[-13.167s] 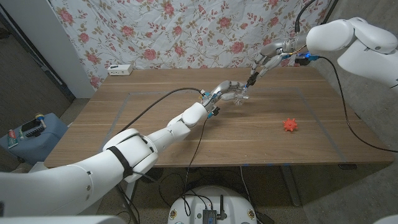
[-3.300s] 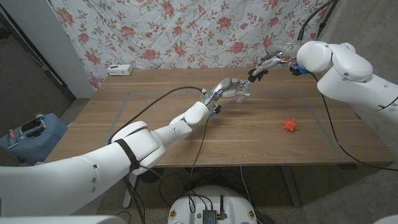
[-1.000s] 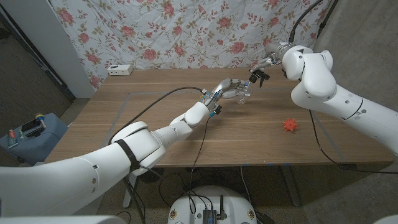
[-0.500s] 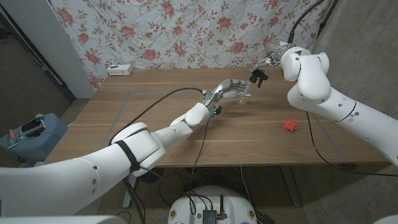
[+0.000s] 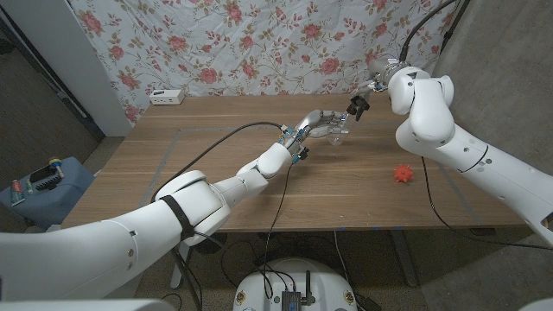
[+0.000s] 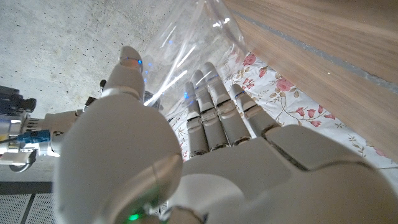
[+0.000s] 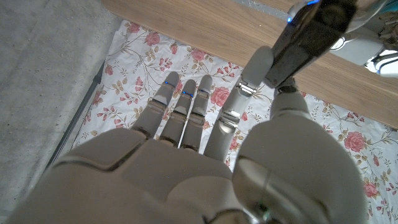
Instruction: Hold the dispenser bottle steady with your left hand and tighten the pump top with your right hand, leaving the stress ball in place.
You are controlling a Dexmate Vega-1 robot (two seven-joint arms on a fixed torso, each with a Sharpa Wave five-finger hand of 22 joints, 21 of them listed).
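One table (image 5: 246, 203) carries one bottle (image 5: 335, 132) and one ball (image 5: 403, 174). The clear bottle is held up far, near the middle, apparently upright with its long axis vertical, though it is small and hard to read. The left hand (image 5: 318, 125) wraps around it. The right hand (image 5: 358, 104) hovers just right of the bottle's top, apart from it; whether its fingers are closed cannot be told. The orange ball lies well right and nearer.

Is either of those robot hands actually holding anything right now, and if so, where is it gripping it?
The left hand grips the clear dispenser bottle around its body. The right hand hovers near the pump top, apart from it, holding nothing.
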